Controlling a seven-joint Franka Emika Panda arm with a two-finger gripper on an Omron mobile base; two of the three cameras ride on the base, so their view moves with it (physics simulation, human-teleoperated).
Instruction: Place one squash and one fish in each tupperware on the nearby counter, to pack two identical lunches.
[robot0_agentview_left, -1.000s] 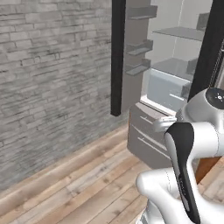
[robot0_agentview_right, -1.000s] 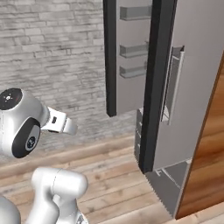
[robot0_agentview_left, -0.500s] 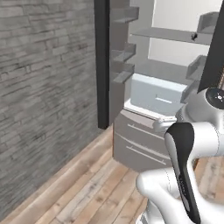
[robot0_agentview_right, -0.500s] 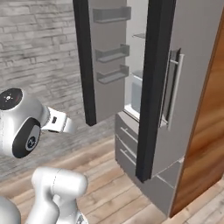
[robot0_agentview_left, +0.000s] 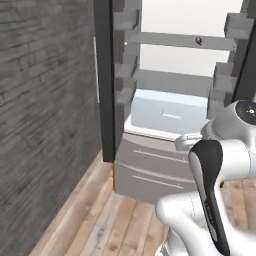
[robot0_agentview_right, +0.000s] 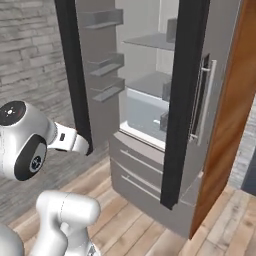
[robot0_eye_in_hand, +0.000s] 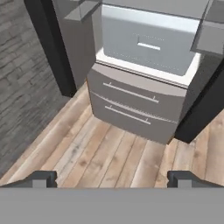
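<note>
**Inspector:** Status of the gripper (robot0_eye_in_hand: 112, 178)?

**Assistant:** Jaws spread wide, nothing between them. It looks down at the wooden floor (robot0_eye_in_hand: 109, 153) before an open fridge (robot0_agentview_left: 170, 125).

**Inspector:** Squash, fish, tupperware?

**Assistant:** None can be made out; the fridge shelves (robot0_agentview_left: 182, 40) look almost bare. Judged stage: approach, no item yet picked.

**Inspector:** Next requirement?

**Assistant:** Probably locating the food inside, then reaching in with the jaws kept apart.

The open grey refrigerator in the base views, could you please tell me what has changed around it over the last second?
The whole picture has shifted, so the base has driven and turned to face the open grey refrigerator, which now sits nearer and more central; the fridge itself did not move. The white arm keeps its folded pose, and the gripper stays open, its jaws holding nothing.
</note>
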